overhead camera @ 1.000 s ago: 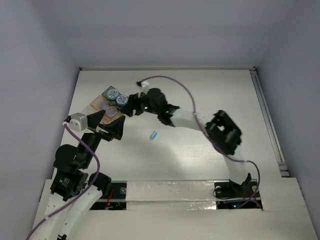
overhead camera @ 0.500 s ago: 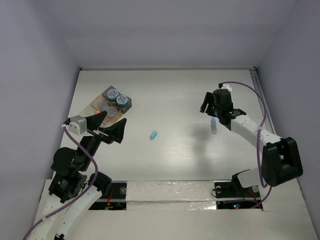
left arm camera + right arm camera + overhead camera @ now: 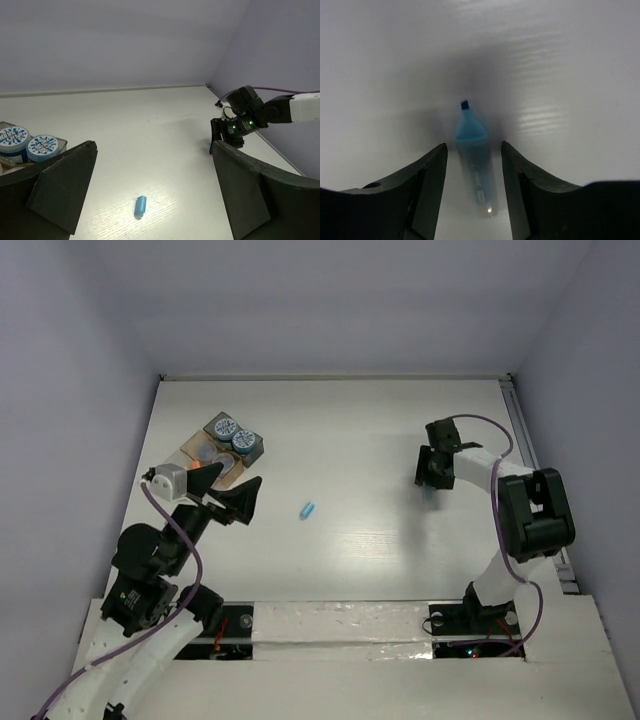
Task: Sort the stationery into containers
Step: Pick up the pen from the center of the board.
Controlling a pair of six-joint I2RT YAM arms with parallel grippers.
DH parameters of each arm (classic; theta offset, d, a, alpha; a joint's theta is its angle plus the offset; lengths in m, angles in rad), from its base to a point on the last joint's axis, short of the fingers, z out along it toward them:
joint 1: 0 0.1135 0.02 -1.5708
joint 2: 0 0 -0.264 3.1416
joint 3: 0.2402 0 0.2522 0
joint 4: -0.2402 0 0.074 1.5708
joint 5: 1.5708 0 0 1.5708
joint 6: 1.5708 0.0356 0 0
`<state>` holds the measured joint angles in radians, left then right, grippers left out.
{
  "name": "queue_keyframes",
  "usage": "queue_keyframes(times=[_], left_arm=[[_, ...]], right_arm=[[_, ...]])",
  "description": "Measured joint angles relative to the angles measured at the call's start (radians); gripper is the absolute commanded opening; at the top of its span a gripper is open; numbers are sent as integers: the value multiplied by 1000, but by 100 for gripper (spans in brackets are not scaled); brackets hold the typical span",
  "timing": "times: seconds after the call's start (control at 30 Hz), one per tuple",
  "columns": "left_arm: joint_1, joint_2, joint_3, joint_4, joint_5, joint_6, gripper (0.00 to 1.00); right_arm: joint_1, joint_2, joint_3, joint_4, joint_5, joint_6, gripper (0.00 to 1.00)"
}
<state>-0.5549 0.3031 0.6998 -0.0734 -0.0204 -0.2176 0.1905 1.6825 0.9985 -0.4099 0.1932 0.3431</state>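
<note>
A blue highlighter pen (image 3: 472, 150) with its cap off lies on the white table between the fingers of my right gripper (image 3: 472, 152). The jaws are open, with a gap on each side of the pen. In the top view the right gripper (image 3: 432, 470) is low over the table at the right and hides the pen. A small blue cap (image 3: 308, 510) lies mid-table and also shows in the left wrist view (image 3: 140, 205). My left gripper (image 3: 228, 488) is open and empty, above the table beside the containers.
The dark grey box (image 3: 252, 452) holds two round blue-patterned tubs (image 3: 225, 427). It adjoins a tan tray (image 3: 189, 449) at the far left. The tubs also show in the left wrist view (image 3: 43, 145). A rail (image 3: 535, 480) runs along the table's right edge.
My right arm swung from the containers to the right side and lowered its open jaws around the pen lying on the table. My left gripper shifted slightly right.
</note>
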Motion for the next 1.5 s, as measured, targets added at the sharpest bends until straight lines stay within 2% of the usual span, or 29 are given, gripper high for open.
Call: queue_keyframes(times=[0.03,0.07,0.13,0.2,0.27,0.33,0.47,0.6,0.7,0.77,0.8,0.87,1.07,1.23,1.47,1.5], left_arm=[[0,11,0,0,-2,0,99],[0,23,0,-2,-4,0,99],[0,60,0,-7,-8,0,99],[0,109,0,-14,-4,0,99],[0,155,0,-24,19,0,99],[0,197,0,-32,58,0,99],[0,258,0,-31,151,-6,99],[0,308,0,-23,229,-16,99],[0,355,0,-19,267,-24,84],[0,388,0,-19,281,-26,78],[2,399,0,-20,283,-26,71],[8,433,0,-22,281,-27,70],[54,478,0,-31,252,-27,63],[106,480,0,-25,261,-29,52],[118,505,0,-19,302,-31,47],[118,511,0,-20,308,-31,42]], right_arm=[[0,30,24,-2,-10,-8,48],[0,52,44,-1,-18,-17,36],[0,75,69,-5,-35,-26,32],[0,80,74,-2,-54,-33,15],[-2,79,74,4,-70,-35,8],[-6,70,62,22,-93,-36,6],[18,-13,-4,93,-208,-7,6],[194,-136,9,200,-296,34,7],[384,-149,102,323,-335,66,7],[483,-142,156,411,-358,85,8],[523,-135,180,452,-362,95,8],[579,-120,218,510,-356,103,8],[631,-64,256,615,-341,125,9],[665,-53,255,645,-329,134,9],[708,-52,256,682,-329,137,10],[712,-51,256,684,-329,136,10]])
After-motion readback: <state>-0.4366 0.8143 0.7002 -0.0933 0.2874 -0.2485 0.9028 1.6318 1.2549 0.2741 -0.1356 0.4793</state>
